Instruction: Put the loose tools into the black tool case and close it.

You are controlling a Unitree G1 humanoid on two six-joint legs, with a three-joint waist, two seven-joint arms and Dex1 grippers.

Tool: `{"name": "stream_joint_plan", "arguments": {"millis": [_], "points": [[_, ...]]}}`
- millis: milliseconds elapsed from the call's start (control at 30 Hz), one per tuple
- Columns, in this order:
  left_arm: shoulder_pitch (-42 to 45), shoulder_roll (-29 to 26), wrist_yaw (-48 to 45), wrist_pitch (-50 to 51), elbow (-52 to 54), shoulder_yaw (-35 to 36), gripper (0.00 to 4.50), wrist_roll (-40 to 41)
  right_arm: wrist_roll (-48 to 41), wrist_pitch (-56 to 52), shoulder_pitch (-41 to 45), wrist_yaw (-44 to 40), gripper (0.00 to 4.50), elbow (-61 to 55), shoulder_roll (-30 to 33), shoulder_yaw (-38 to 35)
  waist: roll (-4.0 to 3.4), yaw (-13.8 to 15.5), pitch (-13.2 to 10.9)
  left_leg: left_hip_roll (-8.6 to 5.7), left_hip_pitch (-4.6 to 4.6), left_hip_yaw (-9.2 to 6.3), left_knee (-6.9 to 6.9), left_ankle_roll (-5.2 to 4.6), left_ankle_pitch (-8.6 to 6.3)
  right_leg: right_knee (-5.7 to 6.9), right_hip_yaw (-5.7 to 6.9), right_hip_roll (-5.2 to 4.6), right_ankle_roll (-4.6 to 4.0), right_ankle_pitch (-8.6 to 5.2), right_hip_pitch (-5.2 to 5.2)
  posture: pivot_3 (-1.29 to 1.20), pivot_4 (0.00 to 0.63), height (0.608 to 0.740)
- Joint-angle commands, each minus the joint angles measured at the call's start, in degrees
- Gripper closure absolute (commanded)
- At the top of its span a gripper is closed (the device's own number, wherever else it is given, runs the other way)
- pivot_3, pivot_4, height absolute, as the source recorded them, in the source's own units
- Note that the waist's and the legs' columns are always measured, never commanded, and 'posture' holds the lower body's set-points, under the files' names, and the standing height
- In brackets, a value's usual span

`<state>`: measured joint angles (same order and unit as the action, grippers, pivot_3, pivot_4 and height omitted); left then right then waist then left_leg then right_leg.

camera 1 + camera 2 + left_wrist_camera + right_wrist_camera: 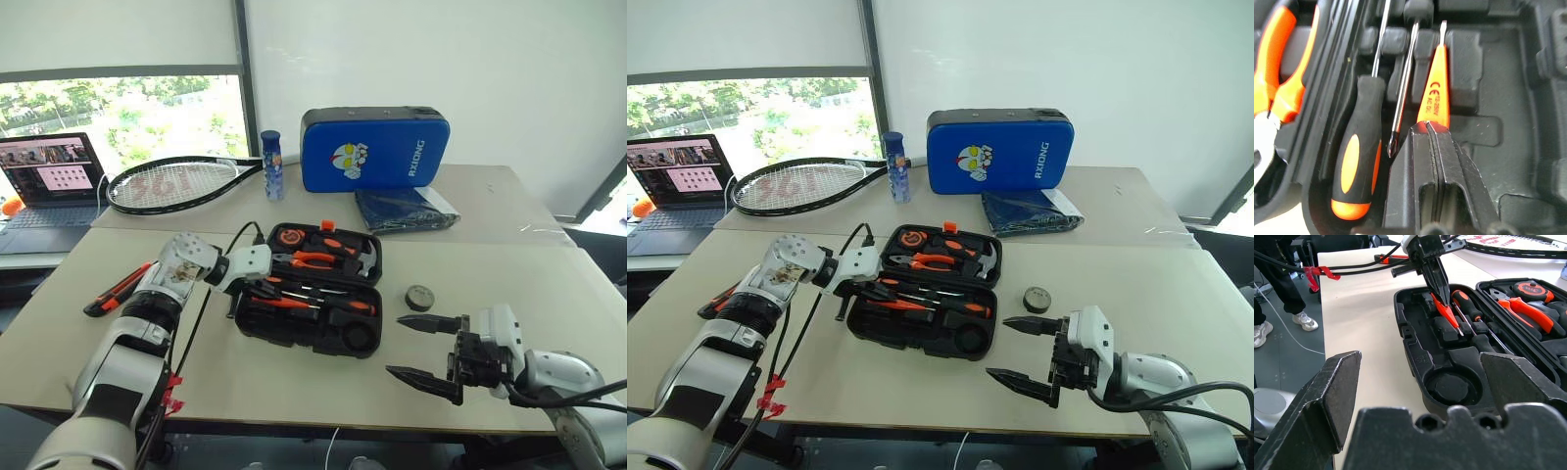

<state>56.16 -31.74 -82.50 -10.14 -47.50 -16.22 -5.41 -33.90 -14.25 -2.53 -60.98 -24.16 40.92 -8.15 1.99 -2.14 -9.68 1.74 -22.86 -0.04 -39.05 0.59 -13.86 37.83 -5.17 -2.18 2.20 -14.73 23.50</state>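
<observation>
Inside the open black tool case, in its near half, our left tool is clenched on the tail of the small slim orange tool, fingers pressed together on it. That orange tool lies with its long axis running along the case's length, its metal tip pointing away from the left tool toward the case's far right end, so the piece sits straight ahead of the fingers and roughly in line with them. We judge it is being seated into a moulded slot, and the move that follows would turn on that alignment: the tip needs to stay parallel with the slot beside it before letting go.

Just beside it in the same half lie two screwdrivers, shafts parallel to the orange tool, one with an orange-black handle. The far half of the case holds pliers and a tape measure.

Outside the case, the small black tape roll sits on the tabletop just right of the case, near our right tool, which hangs spread wide and holds nothing. The utility knife lies well left of the case, past the left arm. We reckon the right arm is nearer the roll, the left nearer the knife. The case lid is not yet closed.
</observation>
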Motion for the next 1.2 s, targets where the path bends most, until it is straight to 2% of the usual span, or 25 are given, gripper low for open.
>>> {"name": "stream_joint_plan", "arguments": {"millis": [33,333,467,567,700,800,933,1100,1133,1200], "points": [[-0.63,-0.24,-0.07,0.95,0.56,-1.44,4.45,-1.71,0.06,1.11,0.87,0.26,0.0,-0.81,-0.07,-0.67,0.0,0.01,0.0,0.0,0.0,0.0,0.0,0.0,0.0,0.0,0.0,0.0,0.0,0.0,0.0,0.0,0.15,0.74],[-5.46,-0.4,0.3,1.9,6.54,-2.13,4.45,-1.43,0.74,1.86,1.61,0.52,0.0,0.15,-0.56,-0.15,-0.04,-0.02,0.02,0.0,0.08,0.01,0.0,0.0,0.0,0.01,-0.02,0.0,0.0,0.0,-0.07,0.0,0.15,0.74],[-6.64,-0.3,4.22,3.43,8.37,-1.14,4.45,-1.77,1.1,2.03,2.05,0.4,0.0,0.45,-1.0,0.11,-0.06,0.08,0.03,0.0,0.16,0.01,0.0,0.0,-0.01,-0.03,-0.02,-0.02,0.01,-0.01,-0.17,0.0,0.15,0.74],[-6.81,-0.02,4.05,4.52,10.95,3.99,4.45,4.64,0.95,2.54,2.38,0.18,0.0,0.68,-1.5,-0.03,-0.05,0.22,0.03,0.0,0.2,0.0,0.0,0.0,0.0,-0.04,-0.01,-0.02,0.03,-0.02,-0.23,0.0,0.15,0.74],[-10.57,-2.53,1.45,9.76,18.47,10.93,4.45,13.8,-0.12,4.0,2.67,-0.62,0.0,1.17,-2.66,-0.58,-0.02,-0.06,0.01,0.03,0.12,0.0,0.01,0.0,0.0,-0.03,0.01,-0.01,0.02,-0.01,-0.12,0.0,0.15,0.74],[-20.35,-6.79,3.63,14.99,28.52,19.59,3.75,21.11,-1.18,5.85,3.39,-0.79,0.0,2.12,-4.49,-1.48,-0.03,-0.6,0.02,0.06,-0.06,0.03,0.02,0.0,0.0,0.08,-0.06,0.0,-0.06,0.04,0.17,0.0,0.15,0.74],[-37.75,-9.36,9.82,18.17,38.1,34.31,2.35,28.46,-1.72,8.03,3.12,-2.3,0.0,3.42,-5.88,-1.79,-0.09,-1.38,0.05,0.14,-0.09,0.04,0.21,0.0,0.0,0.24,-0.32,-0.02,-0.11,0.05,0.55,0.0,0.15,0.74],[-56.7,-7.62,20.25,18.1,41.62,53.36,0.47,33.08,0.56,14.41,2.92,-3.59,0.0,5.49,-8.13,-1.67,0.04,-0.92,0.0,0.21,-0.1,-0.06,0.18,0.01,0.0,0.23,-0.22,-0.2,-0.13,0.05,0.55,0.0,0.15,0.74],[-59.42,-7.04,22.04,17.17,41.46,56.17,0.19,33.36,0.63,15.01,2.93,-3.66,0.0,5.81,-8.46,-1.64,0.05,-0.75,0.01,0.22,-0.07,-0.04,0.15,0.01,0.0,0.22,-0.21,-0.23,-0.13,0.05,0.52,0.0,0.15,0.74],[-64.02,-5.71,25.09,15.64,40.31,61.2,0.08,34.12,1.19,16.52,2.96,-3.97,0.0,6.32,-8.98,-1.31,0.05,-0.2,0.01,0.19,0.01,0.01,0.15,0.02,0.0,0.21,-0.23,-0.35,-0.12,0.05,0.45,0.0,0.15,0.74]]}}
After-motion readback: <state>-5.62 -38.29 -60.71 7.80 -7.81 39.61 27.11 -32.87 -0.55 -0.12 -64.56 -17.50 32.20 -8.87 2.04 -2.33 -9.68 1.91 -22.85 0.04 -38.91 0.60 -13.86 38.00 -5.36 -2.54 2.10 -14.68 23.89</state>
